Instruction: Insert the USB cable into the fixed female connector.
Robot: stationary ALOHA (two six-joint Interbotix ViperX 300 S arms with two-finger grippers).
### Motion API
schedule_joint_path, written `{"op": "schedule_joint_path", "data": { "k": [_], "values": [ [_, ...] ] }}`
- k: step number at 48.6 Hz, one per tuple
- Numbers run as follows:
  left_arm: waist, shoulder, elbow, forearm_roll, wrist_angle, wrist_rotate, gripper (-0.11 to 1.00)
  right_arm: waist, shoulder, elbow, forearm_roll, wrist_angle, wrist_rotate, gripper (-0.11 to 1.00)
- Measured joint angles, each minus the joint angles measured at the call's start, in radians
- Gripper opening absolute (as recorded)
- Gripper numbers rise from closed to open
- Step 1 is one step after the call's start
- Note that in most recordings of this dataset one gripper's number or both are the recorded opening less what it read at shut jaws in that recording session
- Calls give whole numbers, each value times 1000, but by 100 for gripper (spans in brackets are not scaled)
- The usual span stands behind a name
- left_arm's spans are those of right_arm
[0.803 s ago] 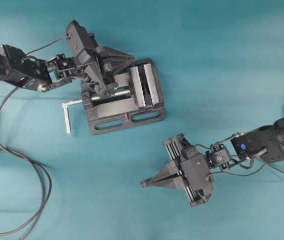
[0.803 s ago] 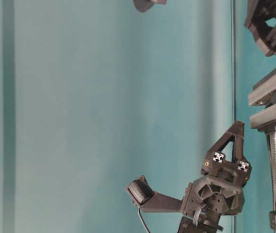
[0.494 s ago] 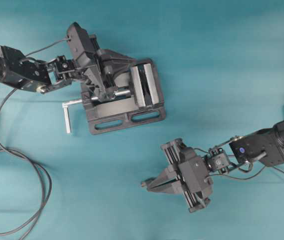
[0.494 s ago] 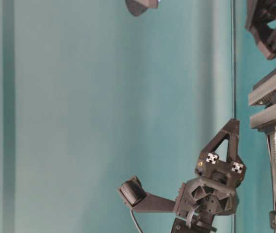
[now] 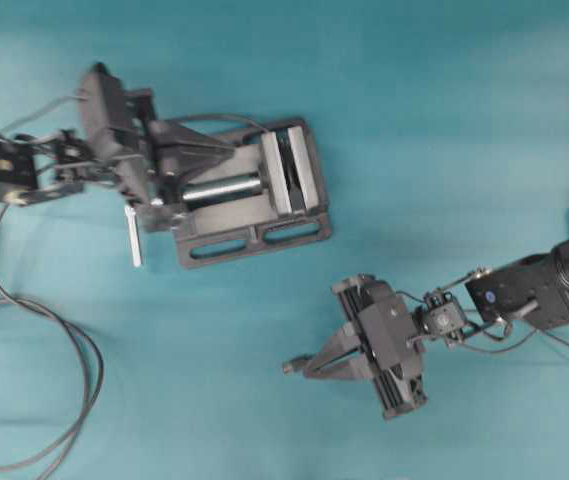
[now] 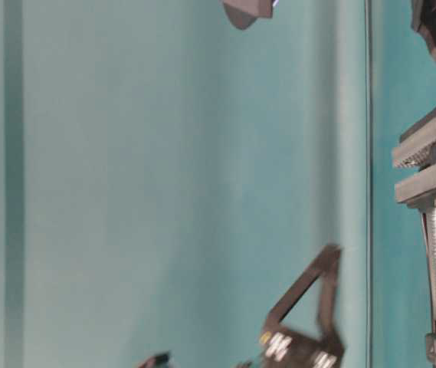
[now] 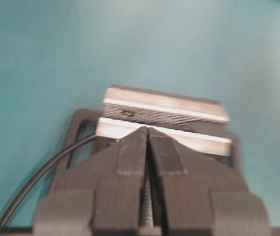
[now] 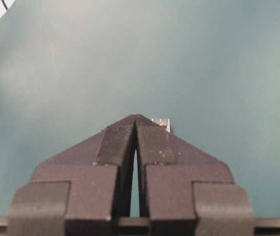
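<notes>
A grey metal vise [image 5: 254, 195] sits on the teal surface [image 5: 444, 120], left of centre and toward the far side in the overhead view. Its silver screw [image 5: 219, 188] runs leftward to an L-handle [image 5: 134, 232] (the bar lies flat on the surface). A thick black cable [image 5: 39, 330] loops at the near left.

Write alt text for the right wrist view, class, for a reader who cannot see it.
The right end effector, shut, fills the lower frame, its dark fingers meeting in a point. A small silver metal tip peeks out beside that point; what it belongs to is unclear. Behind is the plain teal table.
</notes>
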Motion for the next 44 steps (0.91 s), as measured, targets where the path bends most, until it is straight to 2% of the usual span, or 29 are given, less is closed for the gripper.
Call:
{"op": "schedule_joint_path", "data": {
  "k": [3,5,11,16,20,24,27,34,39,44],
  "values": [
    [-9,-54,26,2,28,0,9,-5,0,0,-2,0,2,1],
    [-18,-91,44,0,54,0,18,-8,-2,2,0,0,0,1],
    [-63,-181,92,2,103,0,52,-18,0,2,0,0,0,5],
    [-104,-245,106,0,140,-12,81,-21,0,0,0,3,2,22],
    [-147,-307,114,2,207,-51,96,-20,-2,0,0,14,2,43],
    [-186,-365,132,0,290,-107,100,-20,0,-6,-2,34,5,64],
    [-196,-403,166,0,342,-153,100,-20,-2,-14,-2,54,5,74],
    [-227,-492,247,2,393,-224,100,-21,0,-32,0,101,2,70],
    [-259,-583,290,0,391,-241,100,-23,2,-38,0,106,2,70],
    [-272,-732,337,0,394,-244,100,-26,11,-41,0,106,2,70]
  ]
}}
